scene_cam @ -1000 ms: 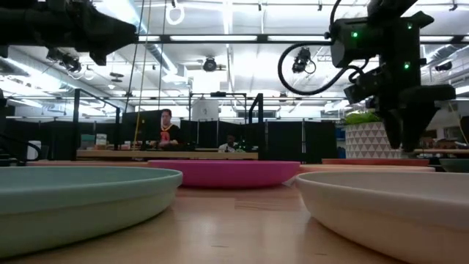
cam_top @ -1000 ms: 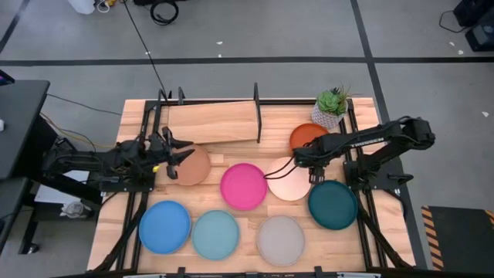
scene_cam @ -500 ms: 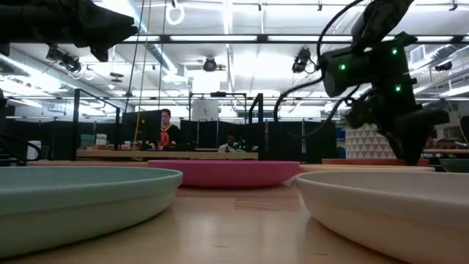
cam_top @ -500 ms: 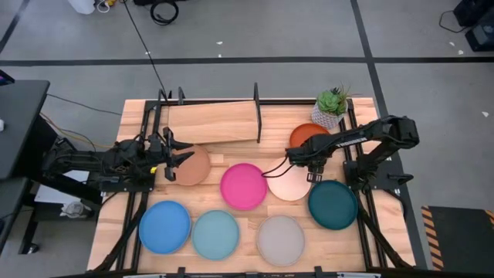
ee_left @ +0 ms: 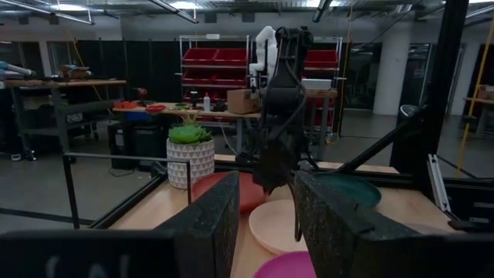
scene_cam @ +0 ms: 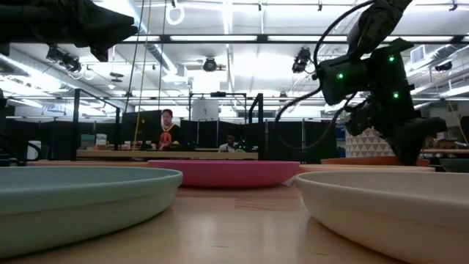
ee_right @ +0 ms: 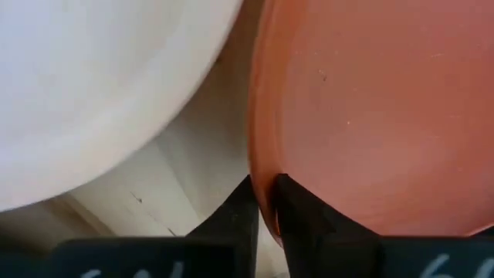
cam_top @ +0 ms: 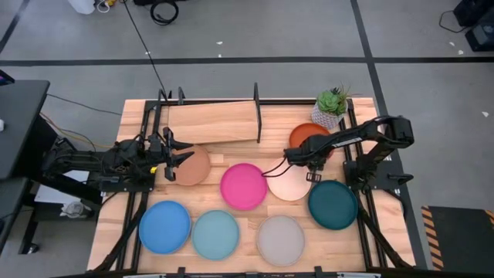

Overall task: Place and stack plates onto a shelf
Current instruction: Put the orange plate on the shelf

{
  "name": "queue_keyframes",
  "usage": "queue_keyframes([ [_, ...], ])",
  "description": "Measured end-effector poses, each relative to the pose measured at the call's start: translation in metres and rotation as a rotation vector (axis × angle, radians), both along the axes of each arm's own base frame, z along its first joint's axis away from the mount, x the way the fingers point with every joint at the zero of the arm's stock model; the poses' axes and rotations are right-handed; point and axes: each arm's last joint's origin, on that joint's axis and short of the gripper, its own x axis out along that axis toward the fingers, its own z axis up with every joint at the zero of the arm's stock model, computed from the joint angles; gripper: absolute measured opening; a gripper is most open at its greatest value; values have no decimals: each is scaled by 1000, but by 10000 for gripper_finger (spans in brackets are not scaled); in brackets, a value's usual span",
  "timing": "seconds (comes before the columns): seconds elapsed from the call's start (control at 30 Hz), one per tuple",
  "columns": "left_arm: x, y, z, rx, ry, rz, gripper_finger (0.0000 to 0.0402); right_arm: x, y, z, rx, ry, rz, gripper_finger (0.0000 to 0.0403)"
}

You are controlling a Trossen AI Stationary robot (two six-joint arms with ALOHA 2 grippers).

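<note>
The orange plate lies at the far right, next to the cream plate. My right gripper is shut on its rim. Tan, magenta, dark teal, blue, pale blue and grey plates lie flat on the tabletop. The shelf stands at the far edge. My left gripper hovers open, nothing between its fingers, well above the tan plate's left edge; it shows high in the low view. My right gripper pinches the orange plate's rim on the side toward the cream plate, one finger inside the plate and the other outside. The fingers slant down toward the table's right side. The plate still rests on the table.
A small white pot with a green plant stands just beyond the orange plate. An upright black divider stands at the shelf's right end. A black cable loops over the cream plate. People sit in the room behind the table.
My right gripper has come down and a little toward the table's left, onto the orange plate's rim, and its fingers have shut on it. The plates lie where they were.
</note>
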Motion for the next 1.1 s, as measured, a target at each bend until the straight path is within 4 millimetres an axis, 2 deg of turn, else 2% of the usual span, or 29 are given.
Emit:
queue_keyframes([
  [0.2, 0, 0, 0, -3, -1, 0, 135, 5, 1, 22, -3, -22, -44, 33],
  [0.43, 0, 0, 0, -12, -3, -2, 135, 27, 13, 69, 2, -64, -45, 30],
  [0.6, 0, 0, 2, -17, -8, -3, 135, 41, 30, 101, 64, -139, 100, 28],
  [0.77, -2, 0, 17, -42, -26, -7, 135, 57, 51, 125, 145, -270, 291, 27],
  [0.97, -9, 1, 43, -145, 50, 4, 135, 75, 72, 138, 213, -451, 462, 27],
  [1.1, -11, 1, 56, -165, 71, 4, 134, 80, 80, 143, 217, -509, 543, 27],
])
